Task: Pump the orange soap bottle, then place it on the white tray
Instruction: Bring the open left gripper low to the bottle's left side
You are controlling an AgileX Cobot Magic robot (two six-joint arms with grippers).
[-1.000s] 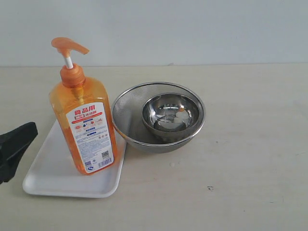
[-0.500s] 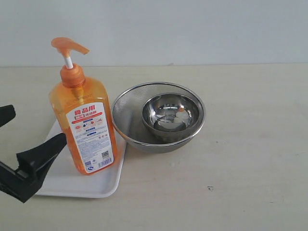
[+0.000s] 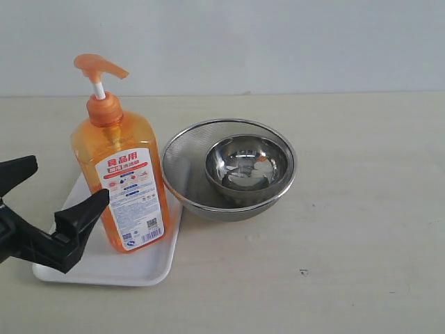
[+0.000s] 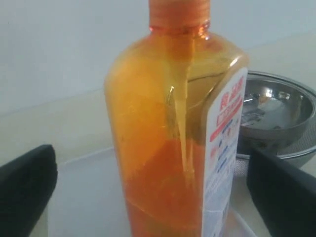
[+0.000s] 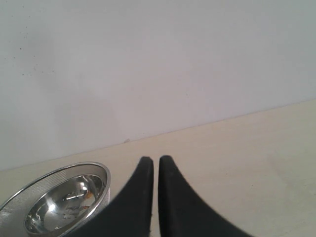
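Beige tabletop (image 3: 361, 229), white tray (image 3: 104, 268), pale wall (image 3: 278, 42)

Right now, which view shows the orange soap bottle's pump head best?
Exterior view: pump head shows whole atop the orange soap bottle. Left wrist view crops the bottle at its collar. Right wrist view: no bottle.

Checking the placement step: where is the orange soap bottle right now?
In the exterior view the orange soap bottle stands upright on the white tray at the left, beside the steel mesh strainer, with the open left hand at its left side.
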